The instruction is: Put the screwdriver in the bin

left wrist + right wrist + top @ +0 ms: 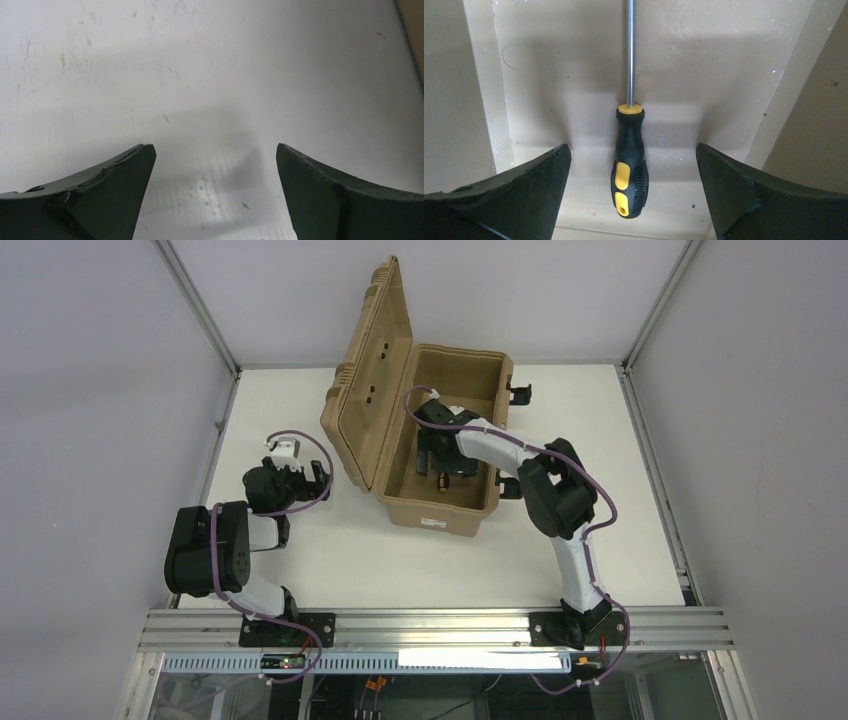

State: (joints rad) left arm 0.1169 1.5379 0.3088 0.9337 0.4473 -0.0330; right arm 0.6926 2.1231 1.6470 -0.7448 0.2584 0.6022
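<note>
1. The right tool (632, 148) reaches down into the bin. Its fingers are spread wide and grip nothing. Both fingertips stand apart from the screwdriver handle.
2. The left tool (215, 147) hangs over bare counter to the left of the bin. Its fingers are also spread, with nothing between them.
3. The counter (330, 550) is white and lightly scuffed. It carries the bin near its far middle.
4. The bin (440, 512) is a deep, rectangular tan hard case. Its ribbed lid (370, 370) stands open on the left side, and black latches (519, 393) show on the right side.
5. The screwdriver (629, 167) lies on the bin floor, between the right tool's fingers in the wrist view. Its black-and-yellow handle points toward the camera and its metal shaft points away. In the top view the handle shows near the bin's near wall.
</note>
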